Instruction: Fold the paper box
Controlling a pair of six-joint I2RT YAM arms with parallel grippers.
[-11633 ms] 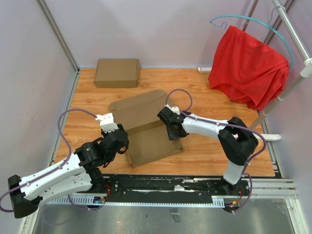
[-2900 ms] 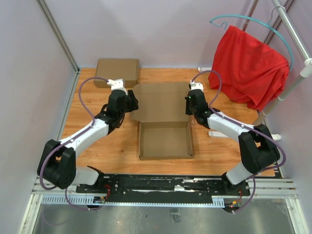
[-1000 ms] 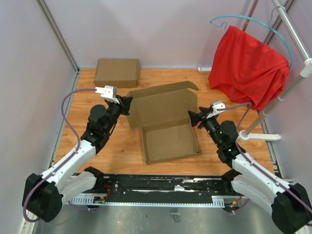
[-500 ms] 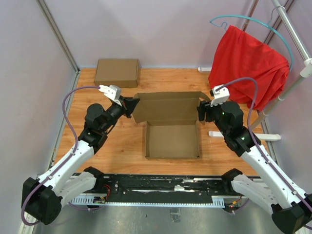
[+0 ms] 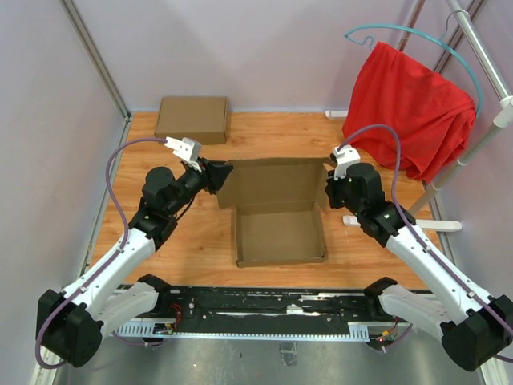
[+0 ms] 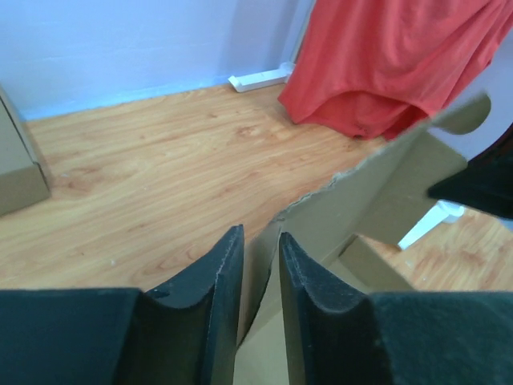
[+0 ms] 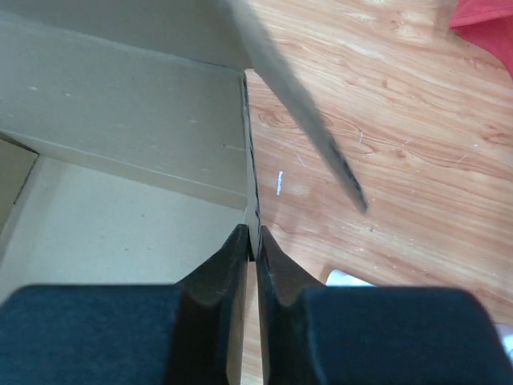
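Two robot arms work on a paper box (image 5: 280, 237) at the middle of a wooden table (image 5: 365, 257), with the job judged well past halfway: the near part of the die-cut sheet already stands as a shallow tray with its walls up, while the lid (image 5: 272, 183) rises upright along the tray's far side and is not yet brought down. What appears to be left is to swing that lid toward the near edge, tuck its side flaps inside the walls and press it closed. The left gripper (image 5: 218, 175) sits at the lid's left edge, its jaws only narrowly apart with the cardboard running between them; the wrist view does not settle whether the pads are pressing the sheet or merely straddling it. The right gripper (image 5: 329, 192) is at the lid's right edge, above the tray walls, its fingers (image 7: 226, 269) drawn almost together and pinching the thin edge of the lid. The tray holds nothing, its bare brown floor showing from above. A second cardboard box (image 5: 192, 119), fully formed and closed, lies at the far left of the table, well apart, its contents hidden. A red cloth (image 5: 409, 108) hangs from a teal hanger (image 5: 401, 30) at the far right
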